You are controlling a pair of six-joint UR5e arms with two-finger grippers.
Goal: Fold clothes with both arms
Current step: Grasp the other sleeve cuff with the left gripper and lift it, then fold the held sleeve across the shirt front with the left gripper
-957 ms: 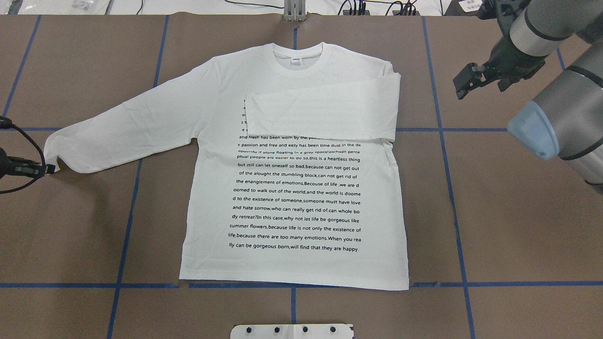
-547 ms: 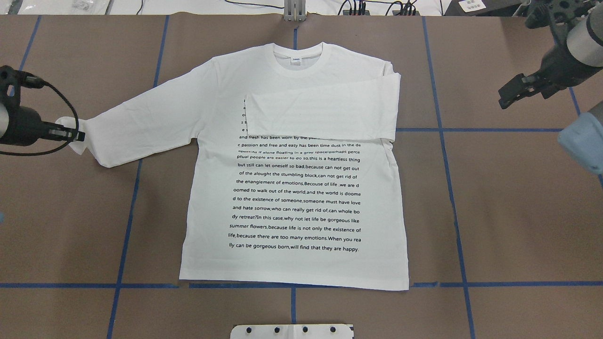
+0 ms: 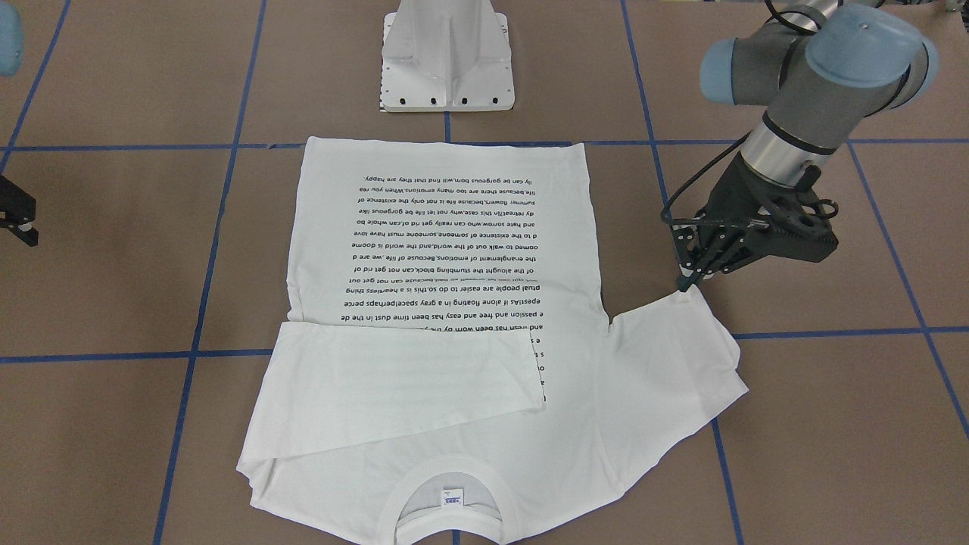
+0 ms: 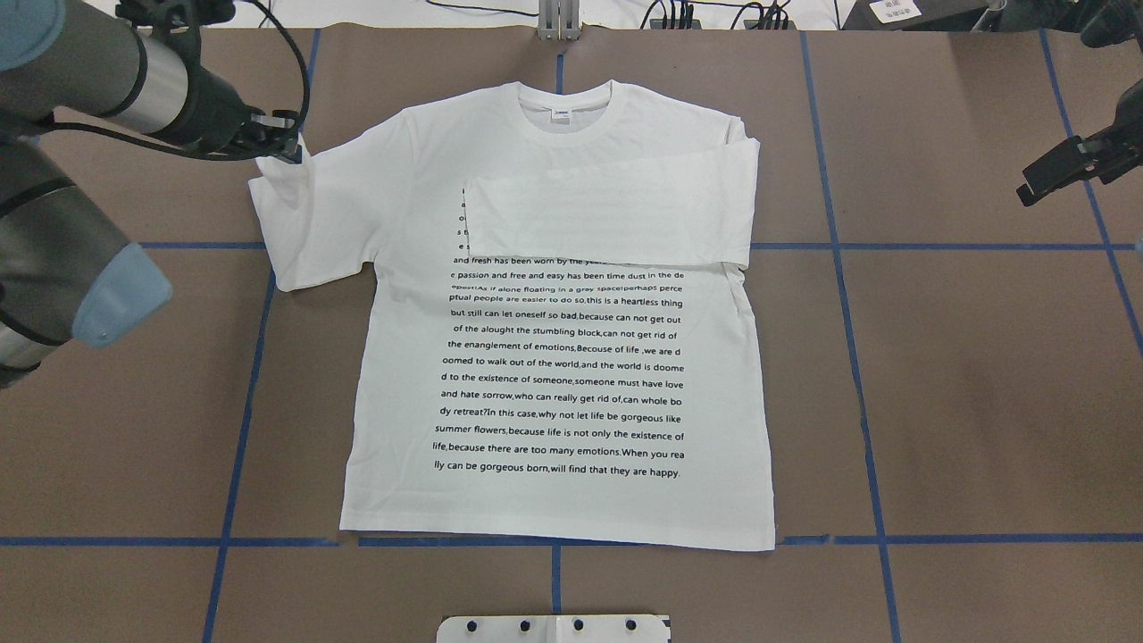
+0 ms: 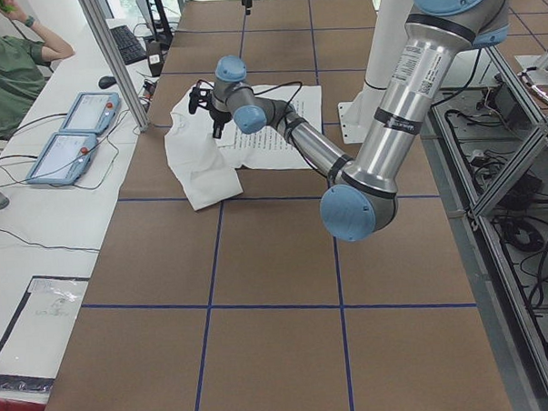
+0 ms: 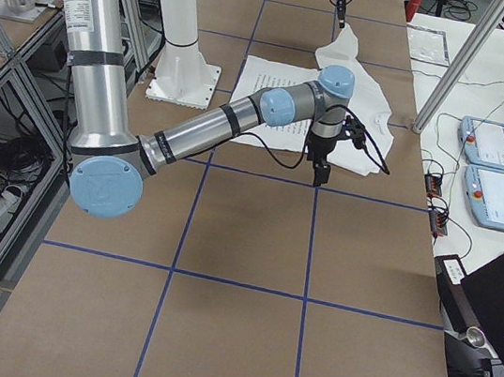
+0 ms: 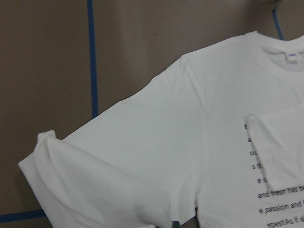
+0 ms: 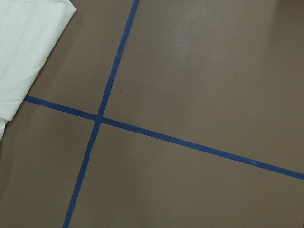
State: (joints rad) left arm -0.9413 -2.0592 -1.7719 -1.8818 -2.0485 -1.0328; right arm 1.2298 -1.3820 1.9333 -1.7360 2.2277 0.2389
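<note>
The white long-sleeved shirt (image 4: 554, 357) lies flat, text side up, collar at the far edge. One sleeve (image 4: 607, 214) is folded across the chest. My left gripper (image 4: 286, 152) is shut on the cuff of the other sleeve (image 4: 295, 223) and holds it above the shoulder, so that sleeve is doubled back. The front-facing view shows the same grip (image 3: 685, 286). The left wrist view shows the bunched sleeve (image 7: 95, 180). My right gripper (image 4: 1027, 189) hangs open and empty over bare table, far right of the shirt. The right wrist view shows only a shirt corner (image 8: 28, 47).
The brown table (image 4: 964, 402) is marked by blue tape lines. The white pedestal base (image 3: 447, 68) stands just beyond the shirt's hem. Tablets and cables (image 5: 71, 132) lie past the far table edge, and a person (image 5: 4, 72) sits there.
My left gripper has carried the sleeve cuff from the far left up and right towards the shoulder, doubling the sleeve. My right gripper has drawn further right, away from the shirt.
</note>
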